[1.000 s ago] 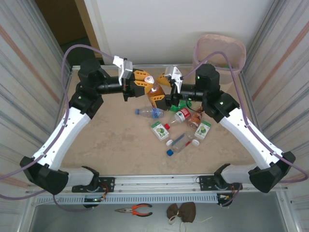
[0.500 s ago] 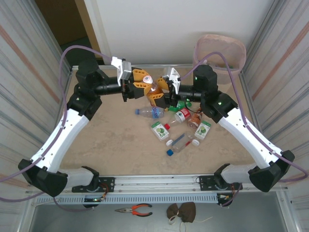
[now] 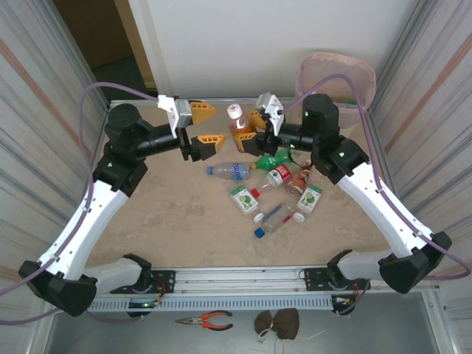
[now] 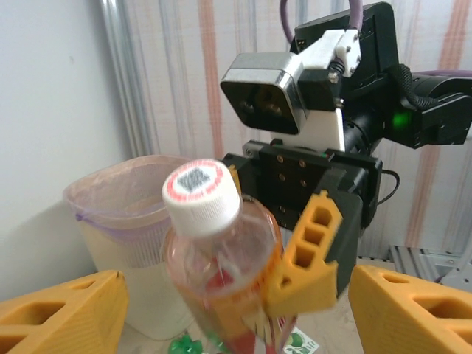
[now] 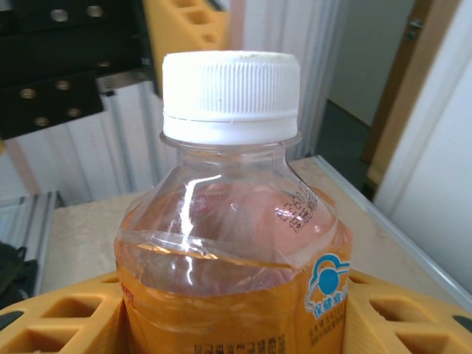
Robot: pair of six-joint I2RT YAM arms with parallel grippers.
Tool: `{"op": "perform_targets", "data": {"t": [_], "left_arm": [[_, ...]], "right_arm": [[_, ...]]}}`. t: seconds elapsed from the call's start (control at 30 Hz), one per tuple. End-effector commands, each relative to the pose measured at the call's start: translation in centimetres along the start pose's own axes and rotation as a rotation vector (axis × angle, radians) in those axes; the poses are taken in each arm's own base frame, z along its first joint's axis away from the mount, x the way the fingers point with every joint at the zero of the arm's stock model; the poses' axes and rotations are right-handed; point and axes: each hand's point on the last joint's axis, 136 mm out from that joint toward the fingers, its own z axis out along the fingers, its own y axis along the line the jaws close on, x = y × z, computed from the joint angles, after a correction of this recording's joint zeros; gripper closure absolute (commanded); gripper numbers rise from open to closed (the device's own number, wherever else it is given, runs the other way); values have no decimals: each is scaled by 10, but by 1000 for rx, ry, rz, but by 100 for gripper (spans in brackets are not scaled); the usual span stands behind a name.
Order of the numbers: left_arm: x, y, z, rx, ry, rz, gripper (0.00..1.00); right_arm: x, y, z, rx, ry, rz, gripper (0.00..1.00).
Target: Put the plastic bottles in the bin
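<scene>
A white-capped, orange-labelled bottle is standing upright in the right gripper, whose fingers are clamping its body. The left gripper is hanging open and empty just beside it. The bin is standing beyond the right gripper.

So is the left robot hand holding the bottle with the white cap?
No, the left gripper is open, apart from the bottle; the right gripper holds it.

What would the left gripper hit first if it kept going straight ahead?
Most likely the bottle that the right gripper holds; it sits straight ahead of the left gripper, whose fingers are open, though depth is unclear.
</scene>
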Motion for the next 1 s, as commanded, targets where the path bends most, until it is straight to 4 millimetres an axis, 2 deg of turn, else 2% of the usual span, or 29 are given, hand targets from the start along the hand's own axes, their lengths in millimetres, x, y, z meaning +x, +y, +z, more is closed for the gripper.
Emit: {"op": "perform_targets", "data": {"t": [0.0,0.2,0.37,0.47,0.6,0.7,0.9,0.97], "left_arm": [[-11,7,-13,-75,-22,10,21],[-4,14,-24,-94,12,-39,18],[2,23,-33,-159,41,-51,14],[8,30,-36,-213,57,-59,12],[17,49,-44,-341,61,-101,8],[27,60,-48,-411,50,-158,5],[39,65,-53,-461,43,-228,3],[43,65,-53,-461,58,-243,2]], "right_arm": [[-22,-21,-20,97,-42,30,48],[-24,-83,-51,291,-60,138,50],[-18,-144,-86,470,-64,252,50],[-10,-189,-111,621,-79,374,50],[10,-253,-146,809,-175,674,57],[30,-289,-161,943,-237,848,61],[65,-335,-165,1076,-387,1105,61],[84,-347,-170,1162,-424,1231,60]]}}
